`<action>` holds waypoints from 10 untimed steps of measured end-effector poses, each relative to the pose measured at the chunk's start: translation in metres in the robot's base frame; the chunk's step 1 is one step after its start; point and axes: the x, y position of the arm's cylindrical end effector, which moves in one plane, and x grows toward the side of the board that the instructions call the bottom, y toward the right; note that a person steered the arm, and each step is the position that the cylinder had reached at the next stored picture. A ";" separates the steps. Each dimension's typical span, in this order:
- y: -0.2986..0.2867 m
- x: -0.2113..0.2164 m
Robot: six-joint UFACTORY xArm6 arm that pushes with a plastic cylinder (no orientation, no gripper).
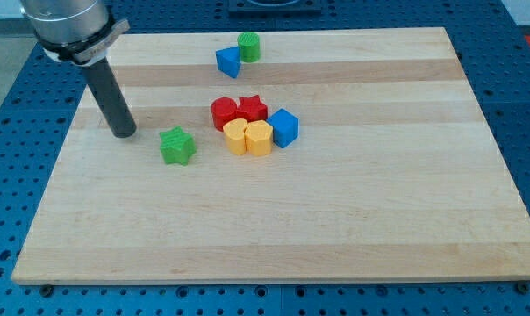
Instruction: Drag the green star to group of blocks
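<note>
My tip [123, 133] rests on the table [335, 228] at the left, just to the left of the green star [177, 146] and slightly farther back, with a small gap between them. The arm ends in a plain rod and carries no gripper, so nothing opens or closes.

The green star lies left of centre, apart from the group of blocks to its right. That group holds a red cylinder [224, 113] and a red star [253, 109] at the far side, two yellow blocks [237, 137] [259, 138] at the near side, and a blue cube [283, 127] on the right, all touching or nearly so.

Farther back, a blue triangular block [228, 61] sits beside a green cylinder [249, 46].
</note>
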 end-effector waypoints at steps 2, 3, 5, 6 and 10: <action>0.037 0.038; 0.065 0.068; 0.038 0.029; 0.038 0.014; 0.038 0.062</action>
